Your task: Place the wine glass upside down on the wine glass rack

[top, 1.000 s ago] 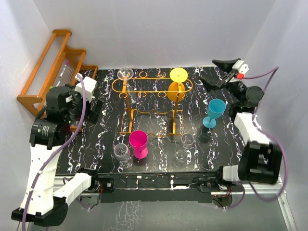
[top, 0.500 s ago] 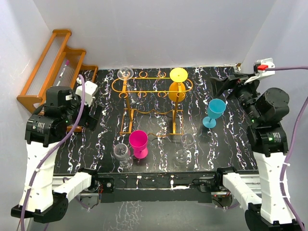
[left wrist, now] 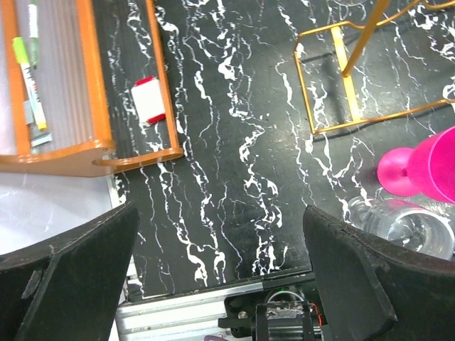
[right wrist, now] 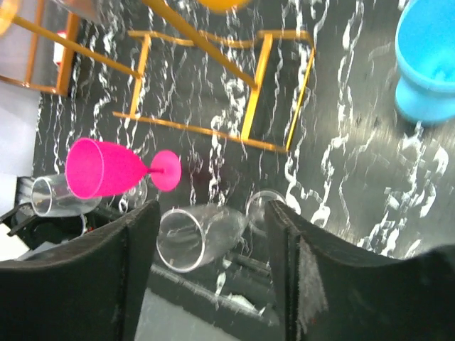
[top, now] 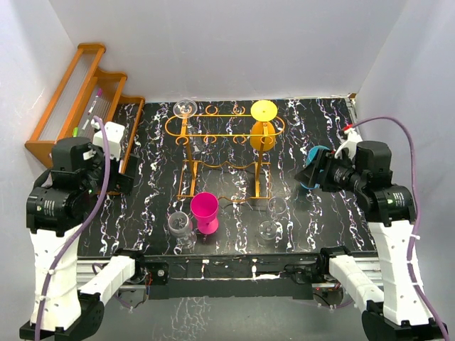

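Two clear wine glasses sit near the table (top: 227, 245) edge

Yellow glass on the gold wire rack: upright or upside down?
Upside down: the yellow glass has its flat round foot above the wine glass rack frame, bowl hanging below.

Orange-gold rack (left wrist: 346, 82); black, white-veined table (top: 327, 213).

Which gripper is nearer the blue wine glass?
Right. The right gripper hovers directly beside the blue wine glass, partly covering it from above; the left gripper is across the table, near the brown wooden rack.
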You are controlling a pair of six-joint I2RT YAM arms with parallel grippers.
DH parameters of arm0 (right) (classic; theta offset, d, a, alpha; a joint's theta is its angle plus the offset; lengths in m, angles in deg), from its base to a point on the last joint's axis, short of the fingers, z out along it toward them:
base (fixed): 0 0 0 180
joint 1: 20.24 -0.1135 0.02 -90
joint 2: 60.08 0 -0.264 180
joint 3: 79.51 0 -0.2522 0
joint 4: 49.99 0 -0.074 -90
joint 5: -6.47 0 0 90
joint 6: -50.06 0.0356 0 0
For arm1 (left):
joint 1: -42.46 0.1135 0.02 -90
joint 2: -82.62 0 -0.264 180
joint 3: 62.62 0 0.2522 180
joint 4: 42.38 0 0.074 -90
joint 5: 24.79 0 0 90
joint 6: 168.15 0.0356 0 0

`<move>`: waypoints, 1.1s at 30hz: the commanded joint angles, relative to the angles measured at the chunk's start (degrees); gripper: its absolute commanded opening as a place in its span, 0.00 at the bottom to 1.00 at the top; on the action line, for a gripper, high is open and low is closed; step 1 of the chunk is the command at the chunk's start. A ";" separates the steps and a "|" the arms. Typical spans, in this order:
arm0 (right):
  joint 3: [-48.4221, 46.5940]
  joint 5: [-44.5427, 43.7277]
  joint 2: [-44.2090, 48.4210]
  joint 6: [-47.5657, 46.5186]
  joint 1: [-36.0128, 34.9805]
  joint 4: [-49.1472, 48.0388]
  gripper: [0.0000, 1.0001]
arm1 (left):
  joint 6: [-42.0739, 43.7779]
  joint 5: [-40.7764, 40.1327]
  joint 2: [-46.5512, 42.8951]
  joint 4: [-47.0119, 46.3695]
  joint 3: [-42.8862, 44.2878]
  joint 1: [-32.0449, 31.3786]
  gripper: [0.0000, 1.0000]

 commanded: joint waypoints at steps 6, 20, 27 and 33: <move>0.92 -3.47 -0.99 -1.70 -1.01 12.71 0.44 | 1.42 -0.41 -1.65 -0.14 0.94 3.78 0.97; -2.62 -2.57 -6.13 -2.04 -4.55 13.59 0.45 | 2.47 -1.49 -3.74 0.68 -2.87 4.08 0.97; -8.44 -7.52 -10.32 -1.71 -13.84 17.08 0.47 | 2.52 -1.75 -3.41 0.84 -2.61 4.67 0.97; -2.56 -6.93 -8.70 -1.53 -16.05 16.29 0.47 | 2.45 -0.65 -2.92 1.40 -2.02 5.42 0.97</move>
